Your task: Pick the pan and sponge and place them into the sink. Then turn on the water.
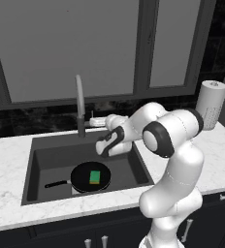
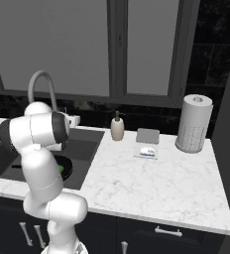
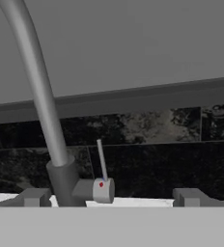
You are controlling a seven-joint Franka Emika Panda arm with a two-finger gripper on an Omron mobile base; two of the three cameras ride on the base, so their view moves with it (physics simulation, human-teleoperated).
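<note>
The pan (image 1: 90, 177) lies in the sink (image 1: 51, 160) with the sponge (image 1: 94, 177) resting on it, so the remaining step looks to be the water. The claw (image 3: 111, 198), spread and empty, faces the faucet (image 3: 36, 91); its thin lever (image 3: 101, 161) stands at about 12 o'clock from the hub. The lever is likely stiff, light and slippery, best pushed near its tip.
</note>
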